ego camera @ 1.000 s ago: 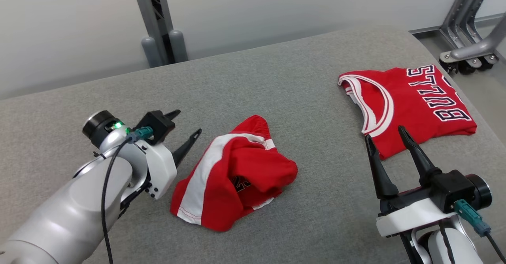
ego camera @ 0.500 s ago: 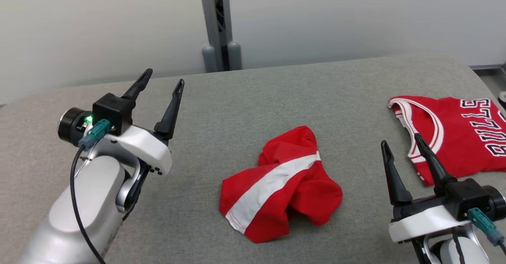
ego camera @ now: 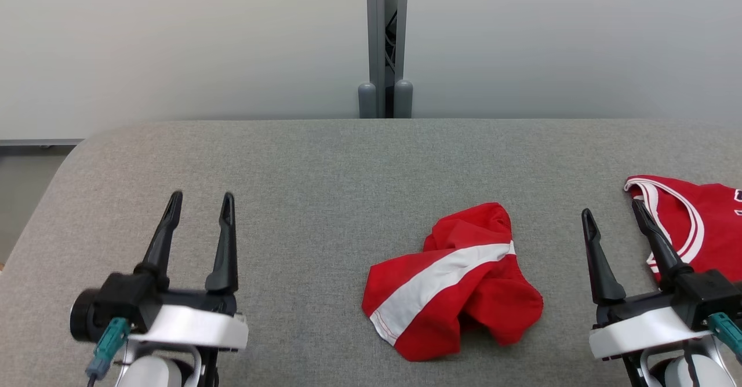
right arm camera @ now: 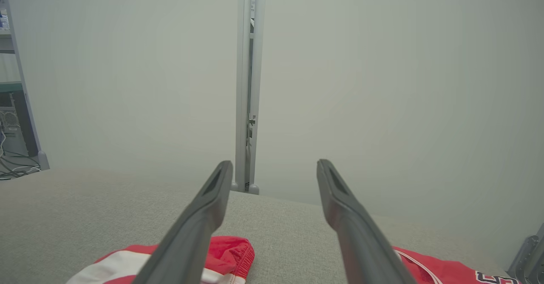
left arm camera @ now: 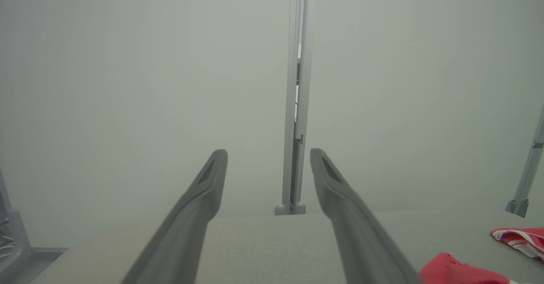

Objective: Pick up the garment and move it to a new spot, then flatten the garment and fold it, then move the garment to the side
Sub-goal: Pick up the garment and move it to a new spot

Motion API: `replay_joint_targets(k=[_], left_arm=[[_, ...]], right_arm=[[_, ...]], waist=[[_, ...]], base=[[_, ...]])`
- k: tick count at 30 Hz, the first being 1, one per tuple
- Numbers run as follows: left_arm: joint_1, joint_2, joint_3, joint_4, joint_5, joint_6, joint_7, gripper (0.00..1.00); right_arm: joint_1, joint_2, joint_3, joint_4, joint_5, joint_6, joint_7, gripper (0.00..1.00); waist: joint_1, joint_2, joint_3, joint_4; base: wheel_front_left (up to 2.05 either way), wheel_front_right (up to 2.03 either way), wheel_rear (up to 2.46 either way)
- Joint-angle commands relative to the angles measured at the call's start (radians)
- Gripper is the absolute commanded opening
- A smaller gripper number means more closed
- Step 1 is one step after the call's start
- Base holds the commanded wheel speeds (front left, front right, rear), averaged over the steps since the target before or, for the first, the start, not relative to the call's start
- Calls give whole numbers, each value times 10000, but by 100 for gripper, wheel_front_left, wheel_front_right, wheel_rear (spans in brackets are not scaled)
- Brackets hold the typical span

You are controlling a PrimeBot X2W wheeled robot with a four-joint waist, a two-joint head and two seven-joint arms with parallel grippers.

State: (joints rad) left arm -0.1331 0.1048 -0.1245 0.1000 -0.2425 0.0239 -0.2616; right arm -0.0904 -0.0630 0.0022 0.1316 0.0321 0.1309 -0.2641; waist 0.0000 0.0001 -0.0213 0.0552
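grey fabric surface [ego camera: 348, 161]; crumpled red-and-white garment [ego camera: 452, 283], possibly shorts, lower centre. left gripper [ego camera: 202, 196] lower left, right gripper [ego camera: 612, 206] lower right, both spread, empty.

Grey fabric-covered surface [ego camera: 324, 167], corner rounded at far left. Pale wall [ego camera: 174, 45] behind. Upright metal post [ego camera: 386, 39] at centre back, two rounded grey feet [ego camera: 367, 100] at its base. Red jersey [ego camera: 710, 225] with white trim lies flat at right edge. Loose cables [right arm camera: 15, 165] on floor, far left in right wrist view. Slanted metal leg [left arm camera: 527, 177], far right in left wrist view.
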Motion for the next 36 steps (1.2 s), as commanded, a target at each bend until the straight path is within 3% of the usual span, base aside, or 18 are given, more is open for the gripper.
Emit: replay_joint_targets(k=[1, 5, 9, 18, 22, 25, 30, 36], left_arm=[[303, -99, 265, -76, 148, -151, -30, 100], [1175, -426, 853, -61, 507, -476, -31, 100], [1585, -504, 829, 179, 620, -738, -31, 100], [1445, -518, 430, 425, 171, -703, -31, 100], [1515, -524, 63, 757, -7, -883, -31, 100], [1517, -524, -511, 1576, -393, -1141, -31, 100], [952, -500, -2264, 3636, -994, -1531, -33, 100], [-127, -515, -4265, 5237, -3156, -1551, 83, 100]], right_arm=[[18, -74, -51, -50, -94, -5, -7, 100], [124, -127, -94, -73, -98, -5, -7, 100], [189, -157, -136, -58, -92, -5, -7, 100], [179, -225, -123, -34, -162, -5, -7, 100], [180, -196, -78, 2, -159, -5, -7, 100], [191, -183, -56, 27, -158, -5, -7, 100], [145, -175, 13, 86, -152, -5, -7, 100], [12, -175, 154, 108, -119, -5, -7, 100]], waist=[[0, -1, -19, -15], [0, -1, -109, -35], [0, -1, -171, -66], [0, -1, -205, -76], [0, -1, -170, -119], [0, -1, -116, -176], [0, -1, 85, -340], [0, -1, 503, -645]], base=[[0, 0, 0], [0, 0, 0], [0, 0, 0], [0, 0, 0], [0, 0, 0], [0, 0, 0], [0, 0, 0], [0, 0, 0]])
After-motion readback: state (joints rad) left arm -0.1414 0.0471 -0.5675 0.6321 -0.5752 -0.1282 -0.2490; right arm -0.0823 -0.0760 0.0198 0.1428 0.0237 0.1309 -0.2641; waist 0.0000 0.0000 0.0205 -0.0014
